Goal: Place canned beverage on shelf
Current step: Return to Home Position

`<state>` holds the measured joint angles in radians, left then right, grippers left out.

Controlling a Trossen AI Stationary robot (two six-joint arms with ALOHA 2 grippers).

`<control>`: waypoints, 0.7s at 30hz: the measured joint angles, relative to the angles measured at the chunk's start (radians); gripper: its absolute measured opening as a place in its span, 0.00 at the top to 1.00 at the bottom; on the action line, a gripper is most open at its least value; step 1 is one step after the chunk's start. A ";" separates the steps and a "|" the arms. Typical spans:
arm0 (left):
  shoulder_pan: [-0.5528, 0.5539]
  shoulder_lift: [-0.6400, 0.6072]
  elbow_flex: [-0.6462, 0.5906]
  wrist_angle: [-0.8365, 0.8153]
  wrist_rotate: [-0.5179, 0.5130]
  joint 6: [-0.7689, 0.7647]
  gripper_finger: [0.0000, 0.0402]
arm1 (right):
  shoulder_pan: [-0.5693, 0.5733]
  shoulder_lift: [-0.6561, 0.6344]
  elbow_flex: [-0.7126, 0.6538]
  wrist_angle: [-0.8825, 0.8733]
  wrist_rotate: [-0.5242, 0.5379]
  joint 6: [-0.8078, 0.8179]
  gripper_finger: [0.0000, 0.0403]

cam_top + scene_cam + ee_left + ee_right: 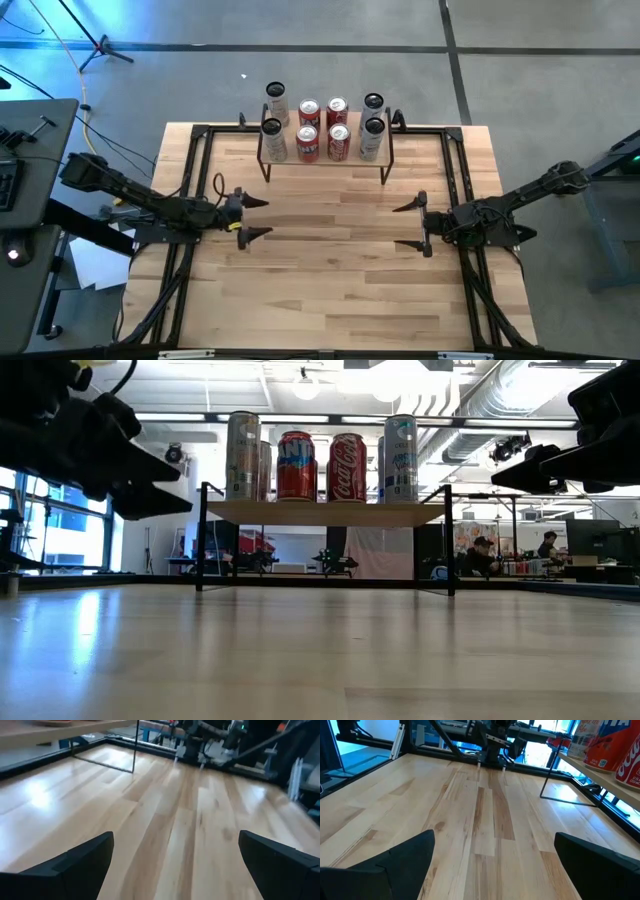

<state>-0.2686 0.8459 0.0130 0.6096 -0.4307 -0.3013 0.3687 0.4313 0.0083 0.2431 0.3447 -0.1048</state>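
The shelf [325, 160], a low riser with a light wooden top on thin black legs, stands at the table's far middle. Several cans stand upright on it in two rows: silver cans [273, 140] at the left, red cans [308, 143] in the middle, silver cans [372, 138] at the right. They also show in the low view [293, 465]. My left gripper [258, 218] is open and empty above the table's left middle. My right gripper [408, 225] is open and empty above the right middle. Both point toward each other.
Black rails [190, 200] frame the wooden tabletop on all sides. Bare tabletop [330, 270] lies between the grippers and toward the near edge. People sit in the room beyond the table [485, 555].
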 joint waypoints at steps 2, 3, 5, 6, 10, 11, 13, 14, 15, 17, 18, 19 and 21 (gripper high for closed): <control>0.000 0.000 -0.001 -0.002 -0.005 0.044 0.00 | 0.000 0.000 0.000 -0.001 0.000 0.000 0.01; 0.000 0.000 -0.001 0.000 -0.010 0.066 0.00 | 0.000 0.000 0.000 -0.001 0.000 0.000 0.01; 0.000 0.000 -0.001 -0.004 -0.026 0.102 0.00 | 0.000 0.000 0.000 -0.001 0.000 0.000 0.01; -0.001 -0.002 -0.001 -0.012 -0.030 0.112 0.00 | 0.000 0.000 0.000 -0.001 0.000 0.000 0.01; 0.006 -0.085 0.000 -0.068 -0.016 0.121 0.00 | 0.000 0.000 0.000 -0.002 0.000 0.000 0.01; 0.012 -0.110 0.001 -0.091 -0.007 0.121 0.00 | 0.000 0.000 0.000 -0.003 0.000 0.000 0.01; 0.026 -0.178 -0.001 -0.144 -0.003 0.121 0.00 | 0.000 0.000 0.000 -0.003 0.000 0.000 0.01; 0.032 -0.211 -0.001 -0.152 -0.001 0.121 0.00 | 0.000 0.000 0.000 -0.003 0.000 0.000 0.01; 0.039 -0.238 0.000 -0.157 0.000 0.121 0.00 | 0.000 0.000 0.000 -0.003 0.000 0.000 0.01; 0.051 -0.281 0.000 -0.167 -0.001 0.121 0.00 | 0.000 0.000 0.000 -0.003 0.000 0.000 0.01; 0.058 -0.297 0.000 -0.170 0.000 0.121 0.00 | 0.000 0.000 0.000 -0.003 0.000 0.000 0.01; 0.064 -0.312 0.000 -0.173 0.000 0.121 0.00 | 0.000 0.000 0.000 -0.003 0.000 0.000 0.01; 0.077 -0.341 0.000 -0.172 0.000 0.121 0.00 | 0.000 0.000 0.000 -0.003 0.000 0.000 0.01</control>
<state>-0.1912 0.5053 0.0132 0.4377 -0.4309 -0.1805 0.3687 0.4313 0.0086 0.2398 0.3446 -0.1050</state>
